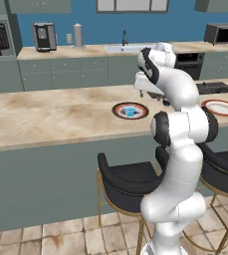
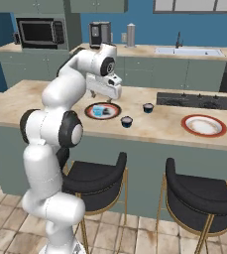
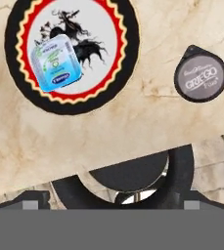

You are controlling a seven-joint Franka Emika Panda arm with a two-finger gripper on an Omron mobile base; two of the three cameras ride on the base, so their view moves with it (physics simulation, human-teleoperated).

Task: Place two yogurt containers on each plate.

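The dark-edged, red-ringed plate (image 3: 112, 73) lies on the island counter and carries the light blue yogurt container (image 3: 56, 62), off-centre on it. The same plate (image 2: 114, 114) and blue container (image 2: 99, 111) appear in the right base view. Two dark yogurt containers stand on the bare counter to its right, one near the front (image 2: 127, 121) and one further back (image 2: 148, 107); the hand view catches one from above (image 3: 200, 73). The white plate with a red rim (image 2: 203, 125) sits bare at the far right. My gripper (image 2: 106, 98) hovers open over the counter's front edge beside the dark-edged plate, holding nothing.
Two black stools (image 2: 92, 181) (image 2: 199, 198) stand tucked under the island's front edge. A cooktop (image 2: 197, 100) lies at the island's back right. The rear counter holds a sink (image 2: 187, 51), a coffee machine (image 2: 100, 33) and a microwave (image 2: 38, 32).
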